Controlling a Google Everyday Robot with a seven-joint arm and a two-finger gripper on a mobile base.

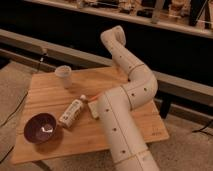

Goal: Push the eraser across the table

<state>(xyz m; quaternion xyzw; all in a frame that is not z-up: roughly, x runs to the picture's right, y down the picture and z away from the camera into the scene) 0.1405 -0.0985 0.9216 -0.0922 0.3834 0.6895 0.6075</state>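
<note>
The eraser (93, 108) is a small pale beige block near the middle of the table (47, 95). Its right side is hidden by my arm's thick white forearm (117, 125). The arm crosses over the table's right half, bends at an elbow (141, 89), and rises to a rounded far end (114, 36) above the table's back edge. My gripper does not show in the camera view; it lies hidden near the elbow.
A white tube with a pale cap (72, 113) lies just left of the eraser, with a thin orange stick (90, 100) by its cap. A dark purple bowl (41, 128) sits front left and a pale cup (64, 76) back left. A dark bench runs behind.
</note>
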